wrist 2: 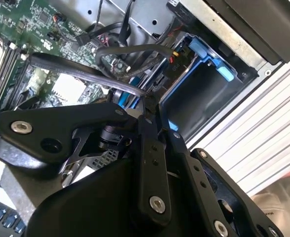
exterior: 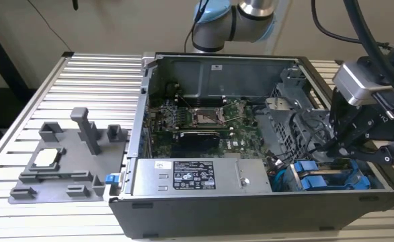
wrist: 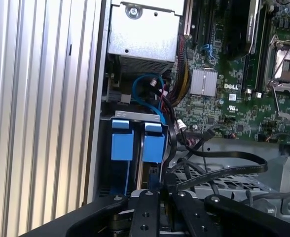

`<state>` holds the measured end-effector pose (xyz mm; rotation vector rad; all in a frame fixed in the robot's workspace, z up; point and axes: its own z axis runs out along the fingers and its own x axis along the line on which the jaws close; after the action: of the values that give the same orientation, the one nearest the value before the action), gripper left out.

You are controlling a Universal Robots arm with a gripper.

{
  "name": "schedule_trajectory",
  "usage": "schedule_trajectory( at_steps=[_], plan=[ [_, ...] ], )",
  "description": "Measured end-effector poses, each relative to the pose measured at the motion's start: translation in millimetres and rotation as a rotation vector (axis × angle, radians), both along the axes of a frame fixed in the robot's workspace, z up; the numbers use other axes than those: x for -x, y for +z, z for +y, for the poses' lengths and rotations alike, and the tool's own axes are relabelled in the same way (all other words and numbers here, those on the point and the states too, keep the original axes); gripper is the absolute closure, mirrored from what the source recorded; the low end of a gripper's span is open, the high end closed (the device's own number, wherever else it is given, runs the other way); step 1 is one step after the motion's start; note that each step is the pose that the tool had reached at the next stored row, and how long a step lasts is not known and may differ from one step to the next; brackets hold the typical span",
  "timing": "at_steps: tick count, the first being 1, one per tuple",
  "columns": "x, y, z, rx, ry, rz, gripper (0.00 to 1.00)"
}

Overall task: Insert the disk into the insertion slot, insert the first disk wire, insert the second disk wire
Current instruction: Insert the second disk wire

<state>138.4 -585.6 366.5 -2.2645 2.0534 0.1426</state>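
My gripper reaches down into the open computer case at the exterior view's right, just above the drive cage. In both wrist views its fingers stand together, and a flat black disk wire ends between them. That same wire arcs away over the motherboard. The disk's blue carrier bracket sits inside the insertion slot, beside a second blue bracket. In the exterior view the blue brackets lie right under the gripper. The disk's metal body is hidden.
A grey power supply box with a white sticker lies beside the cage. The motherboard fills the case floor. Loose cables, one of them blue, crowd the gap around the cage. A grey fixture plate rests on the slatted table.
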Motion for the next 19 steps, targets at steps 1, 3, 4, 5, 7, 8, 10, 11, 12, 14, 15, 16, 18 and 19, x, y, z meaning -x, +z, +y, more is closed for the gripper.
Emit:
schedule_trajectory(
  at_steps=[1,3,4,5,7,8,10,11,12,14,15,16,18,19],
  plan=[
    [-0.5,-0.8,0.0,-0.0001,0.000,0.0000,0.84],
    [-1.6,-2.3,0.0,0.0001,0.000,0.0000,0.84],
    [-2.1,-3.1,0.0,0.0000,0.000,0.0000,0.84],
    [-2.6,-4.0,0.0,0.0000,0.000,0.0000,0.84],
    [-3.6,-5.6,0.0,0.0001,0.000,0.0000,0.84],
    [-4.2,-6.4,0.0,0.0001,0.000,0.0000,0.84],
    [-4.9,-7.9,0.0,0.0002,-0.001,-0.0002,0.84],
    [-5.2,-8.7,0.1,0.0002,-0.001,-0.0003,0.84],
    [-5.5,-9.4,0.2,0.0002,-0.001,-0.0003,0.84],
    [-6.0,-11.0,0.7,0.0001,-0.002,-0.0003,0.84],
    [-6.2,-11.8,0.9,0.0000,-0.003,-0.0004,0.84],
    [-6.4,-12.3,1.1,0.0000,-0.004,-0.0004,0.84],
    [-6.7,-13.4,1.3,0.0001,-0.006,-0.0003,0.84],
    [-6.7,-14.0,1.4,0.0001,-0.007,-0.0004,0.84]
  ],
)
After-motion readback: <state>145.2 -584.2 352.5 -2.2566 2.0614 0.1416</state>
